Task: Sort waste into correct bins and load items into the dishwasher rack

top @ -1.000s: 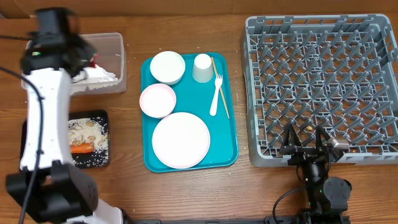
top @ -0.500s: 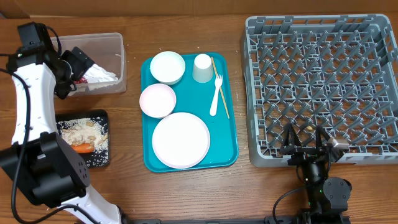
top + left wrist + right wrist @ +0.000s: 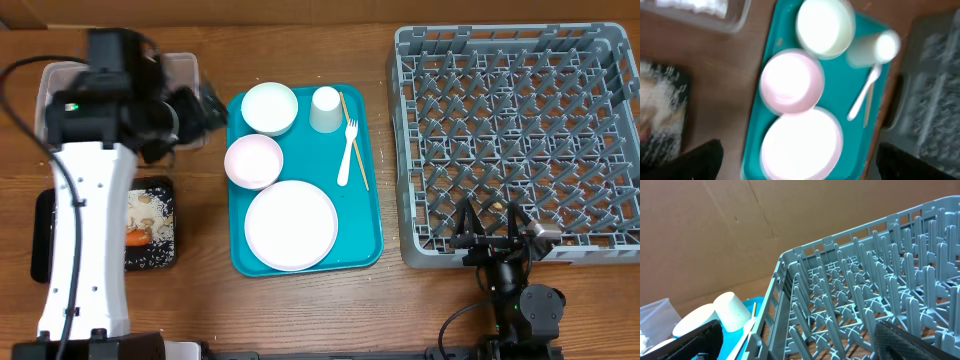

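Going by the crumpled white paper napkins (image 3: 695, 4) in the clear rectangular plastic tub (image 3: 735, 17) and the pale rice scraps (image 3: 150, 210) with the orange carrot (image 3: 135, 238) in the shallow black tray (image 3: 160, 258), treat loading as the step in hand. Find the left pincer (image 3: 802, 161) up over the tub's right end, beside the teal serving tray (image 3: 236, 190), fingers spread wide, holding nothing; find the right pincer (image 3: 490, 222) likewise spread and empty at the near edge of the large grey plastic grid rack (image 3: 520, 110). Start with the white plastic fork (image 3: 347, 155) on the tray's right side, close alongside the thin wooden chopstick (image 3: 358, 155). Note its long axis running near to far across the table (image 3: 300, 320), tines toward the far edge by the small white cup (image 3: 326, 110), handle slanting slightly toward the round white plate (image 3: 291, 225). Turn the wrist to close across the handle, not along it; pinch mid-handle, clear of the chopstick.
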Controlling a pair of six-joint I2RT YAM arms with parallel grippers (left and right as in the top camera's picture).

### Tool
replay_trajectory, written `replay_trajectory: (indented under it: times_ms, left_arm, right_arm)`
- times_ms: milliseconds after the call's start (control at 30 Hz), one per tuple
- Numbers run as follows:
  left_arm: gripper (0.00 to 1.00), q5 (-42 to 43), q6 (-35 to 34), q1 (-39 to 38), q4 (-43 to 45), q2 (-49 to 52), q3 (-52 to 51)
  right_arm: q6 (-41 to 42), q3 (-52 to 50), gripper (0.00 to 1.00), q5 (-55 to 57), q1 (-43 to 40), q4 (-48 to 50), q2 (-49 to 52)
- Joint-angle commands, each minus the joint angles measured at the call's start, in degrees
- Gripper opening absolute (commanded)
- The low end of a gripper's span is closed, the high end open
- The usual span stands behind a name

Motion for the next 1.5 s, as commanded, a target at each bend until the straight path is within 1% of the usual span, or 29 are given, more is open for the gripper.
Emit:
replay_trajectory:
  times_ms: [0,100,133,167,200,267,433,933,1000,1100,1167,1200,1300,1400,1467]
  left_arm:
    - [1.0,-18.7,-13.6,-2.4,-6.3,0.8,0.1]
    - [1.0,-25.2,-24.9,-0.1,-8.5,0.8,0.1]
    - [1.0,-26.4,-27.7,1.2,-8.9,0.8,0.1]
    - [1.0,-27.2,-30.1,2.8,-9.3,0.8,0.1]
    - [1.0,-27.1,-32.0,6.6,-9.9,0.8,0.1]
    - [1.0,-24.0,-32.1,11.2,-10.7,1.0,0.1]
    - [1.0,-24.7,-32.1,15.5,-14.0,1.0,0.1]
    - [1.0,-24.1,-32.1,15.8,-13.9,1.0,0.0]
    - [1.0,-24.1,-32.1,15.8,-13.9,1.0,0.0]
    - [1.0,-24.1,-32.1,15.8,-13.9,1.0,0.0]
    - [1.0,-24.0,-32.1,15.7,-13.7,1.0,0.0]
    - [1.0,-24.0,-32.1,15.7,-13.3,1.0,0.0]
    - [1.0,-24.0,-32.2,15.8,-12.2,1.0,0.0]
    - [1.0,-24.1,-32.1,15.8,-11.3,1.0,0.0]
    - [1.0,-24.1,-32.1,15.8,-11.3,1.0,0.0]
  right_arm:
    - [-0.4,-0.6,1.0,0.7,-0.2,0.4,-0.5]
    - [-0.4,-0.6,1.0,0.7,-0.2,0.4,-0.5]
    - [-0.4,-0.6,1.0,0.7,-0.2,0.4,-0.5]
    - [-0.4,-0.6,1.0,0.7,-0.2,0.4,-0.5]
    - [-0.4,-0.6,1.0,0.7,-0.2,0.4,-0.5]
    - [-0.4,-0.6,1.0,0.7,-0.2,0.4,-0.5]
    - [-0.4,-0.6,1.0,0.7,-0.2,0.4,-0.5]
    - [-0.4,-0.6,1.0,0.7,-0.2,0.7,-0.5]
    - [0.7,-0.6,1.0,0.2,-0.1,1.3,-0.5]
    - [6.9,-0.6,1.0,-6.5,-0.2,3.3,-0.5]
    - [14.4,-0.6,1.0,-14.9,-0.1,5.3,-0.5]
    - [20.5,-0.6,1.0,-21.9,-0.1,6.9,-0.5]
    - [33.2,-0.6,1.0,-39.3,-0.2,9.1,-0.5]
    - [36.3,-0.6,1.0,-43.6,-0.2,10.7,-0.5]
    - [41.2,-0.6,1.0,-43.6,-0.2,10.8,-0.5]
